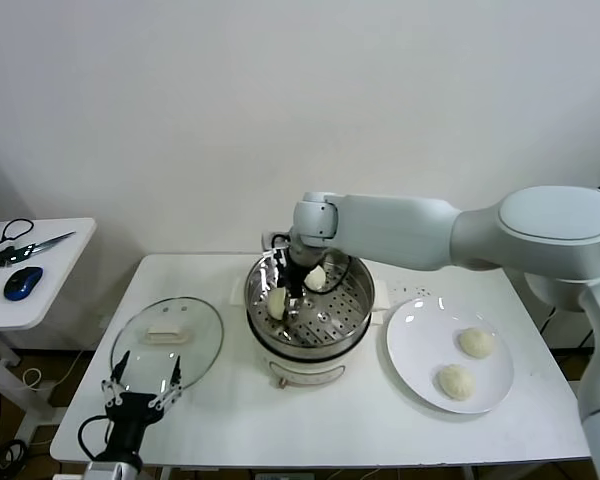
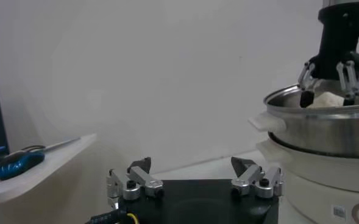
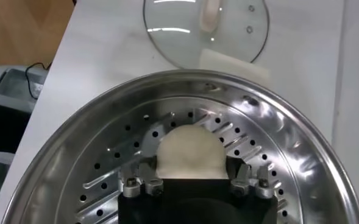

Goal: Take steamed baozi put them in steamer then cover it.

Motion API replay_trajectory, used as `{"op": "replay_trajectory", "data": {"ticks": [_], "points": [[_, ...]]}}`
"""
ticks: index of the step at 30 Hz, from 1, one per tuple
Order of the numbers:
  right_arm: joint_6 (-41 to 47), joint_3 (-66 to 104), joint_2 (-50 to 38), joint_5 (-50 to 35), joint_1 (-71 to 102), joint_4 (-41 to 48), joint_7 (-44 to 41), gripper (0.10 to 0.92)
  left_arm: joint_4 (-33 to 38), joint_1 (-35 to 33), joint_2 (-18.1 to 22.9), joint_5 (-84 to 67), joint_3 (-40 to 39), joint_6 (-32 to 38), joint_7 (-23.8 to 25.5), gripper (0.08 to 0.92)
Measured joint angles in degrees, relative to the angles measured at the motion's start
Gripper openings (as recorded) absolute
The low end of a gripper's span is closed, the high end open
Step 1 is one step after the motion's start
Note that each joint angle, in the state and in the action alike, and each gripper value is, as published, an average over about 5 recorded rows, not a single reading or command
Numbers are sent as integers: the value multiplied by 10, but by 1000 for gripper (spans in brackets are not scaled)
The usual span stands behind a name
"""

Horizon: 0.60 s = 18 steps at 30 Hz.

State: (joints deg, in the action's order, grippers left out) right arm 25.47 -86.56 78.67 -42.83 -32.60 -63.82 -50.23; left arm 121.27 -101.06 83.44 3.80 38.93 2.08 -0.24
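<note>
The steamer (image 1: 365,305) stands mid-table, steel with a perforated tray (image 3: 277,164). Two steamed baozi lie inside it: one (image 1: 278,303) on the left side and one (image 1: 317,277) farther back. My right gripper (image 1: 292,290) reaches down into the pot. It is open, and its fingers stand on either side of the left bun (image 3: 190,152), which rests on the tray. Two more baozi (image 1: 476,342) (image 1: 456,381) sit on the white plate (image 1: 420,340) at the right. The cover (image 1: 195,345), clear glass with a cream handle, lies flat at the left. My left gripper (image 1: 140,385) hangs open by the table's front left edge.
A low side table (image 1: 50,260) at the far left holds a blue mouse (image 1: 22,282) and scissors. The left wrist view shows the steamer wall (image 2: 325,128) to one side with the right gripper (image 2: 331,85) above its rim. A white wall stands behind.
</note>
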Motion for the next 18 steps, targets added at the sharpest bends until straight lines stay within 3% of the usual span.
{"op": "replay_trajectory", "data": {"ticks": [9,18], "points": [[-11,17,-28,28,-16,-18,-22,823,2,3,4,8,-4,-3,0,823],[-45,14,-133,62,-82,-69,-81,823,7,6,8,20,-8,-8,-1,823]]}}
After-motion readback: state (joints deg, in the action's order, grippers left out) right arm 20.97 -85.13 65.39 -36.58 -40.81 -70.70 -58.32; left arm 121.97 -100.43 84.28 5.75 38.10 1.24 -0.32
